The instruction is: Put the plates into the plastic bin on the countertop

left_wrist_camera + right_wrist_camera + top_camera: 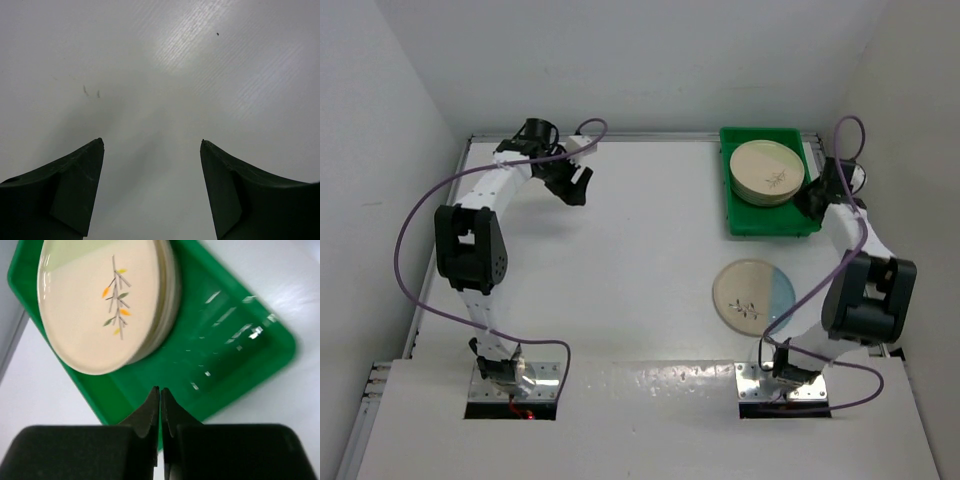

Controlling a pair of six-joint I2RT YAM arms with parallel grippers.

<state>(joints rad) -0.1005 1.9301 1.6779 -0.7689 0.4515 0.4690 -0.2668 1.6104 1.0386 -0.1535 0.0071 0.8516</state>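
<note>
Pressing its jaws together on nothing, the right gripper (160, 402) is hanging over the near right wall of the plastic bin (240, 350); the left gripper (151, 144) is holding its jaws spread wide over bare countertop (640, 260), gripping nothing, at the far left and well apart from everything; the bin is sitting at the far right of the countertop, its long axis seeming to run away from the arms; a stack of plates (100, 305) is filling its far half, the top one showing a sprig with yellow and orange leaves, count not readable; the near half of the bin is showing bare green floor; one loose plate (753, 294) with a blue segment is lying flat on the countertop, outside the bin, on the side toward the arm bases and just beside the right arm's links; being round, it is offering no long axis; the right arm is looking much the nearer, so the next pick is likely calling for that gripper to open and come back toward its own base.
</note>
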